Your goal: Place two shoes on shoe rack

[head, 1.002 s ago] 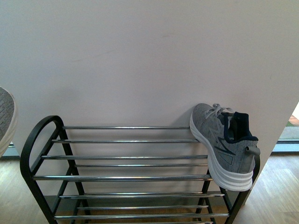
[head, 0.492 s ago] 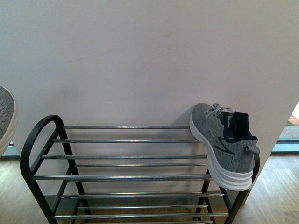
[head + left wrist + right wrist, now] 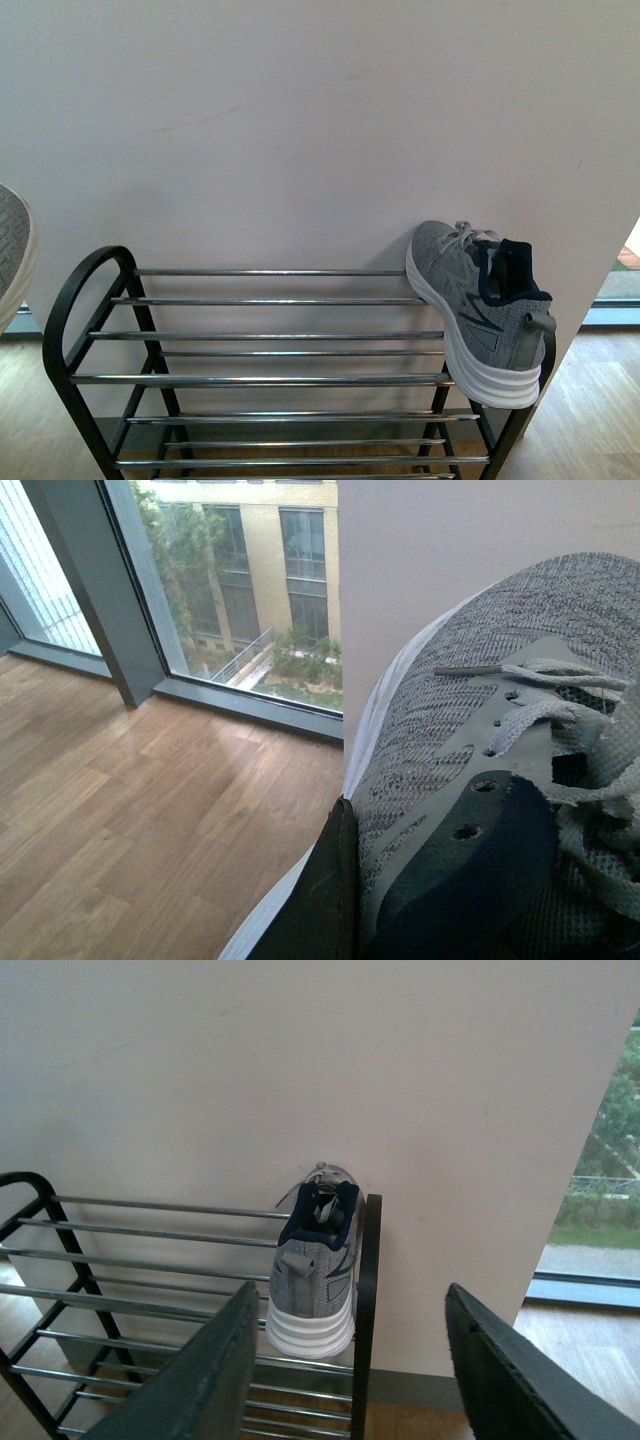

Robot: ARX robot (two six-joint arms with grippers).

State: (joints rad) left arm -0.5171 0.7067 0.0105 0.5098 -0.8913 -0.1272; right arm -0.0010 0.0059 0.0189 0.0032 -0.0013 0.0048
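Note:
The shoe rack (image 3: 88, 280) has a black frame and chrome bars and stands against a white wall. One grey sneaker (image 3: 478, 312) rests tilted at the right end of the top shelf, heel toward me and leaning on the rack's side frame. A second grey sneaker (image 3: 470, 740) fills the left wrist view, with my left gripper (image 3: 400, 875) shut on its upper. Its toe (image 3: 12, 255) shows at the left edge of the front view, left of the rack. My right gripper (image 3: 350, 1365) is open and holds nothing, short of the rack (image 3: 150, 1207) and facing the shelved sneaker (image 3: 315, 1280).
The white wall (image 3: 320, 130) rises right behind the rack. Wooden floor (image 3: 130, 800) runs to floor-to-ceiling windows (image 3: 250, 590) on the left, and another window (image 3: 600, 1190) lies beyond the wall's right edge. Lower chrome shelves (image 3: 290, 440) show beneath the top one.

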